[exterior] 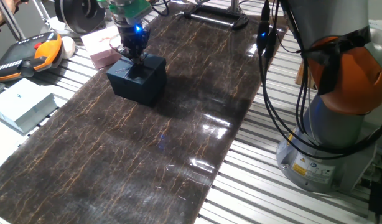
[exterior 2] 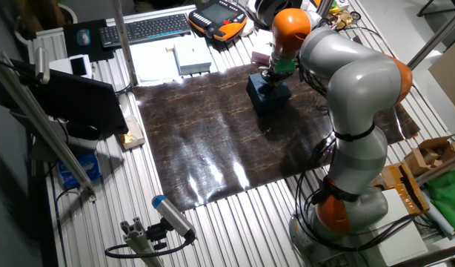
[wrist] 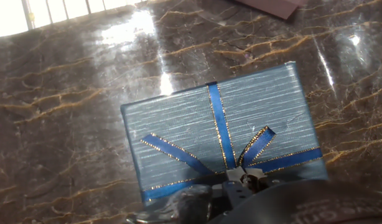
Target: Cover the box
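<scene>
The navy box (exterior: 143, 85) stands on the dark marble mat (exterior: 147, 155) at its far left; it also shows in the other fixed view (exterior 2: 267, 97). The flat navy lid (wrist: 219, 134) with its blue ribbon bow (wrist: 241, 163) lies on top of the box, so the box walls are hidden in the hand view. My gripper (exterior: 135, 58) is straight above the lid, its fingers (wrist: 178, 204) down at the bow's knot and close together around it. In the other fixed view the gripper (exterior 2: 272, 74) sits on the box top.
A pale pink box (exterior: 102, 48) lies just behind the navy box. A white box (exterior: 23, 102) and an orange teach pendant (exterior: 26, 55) lie left of the mat. The arm's base (exterior: 331, 137) stands at the right.
</scene>
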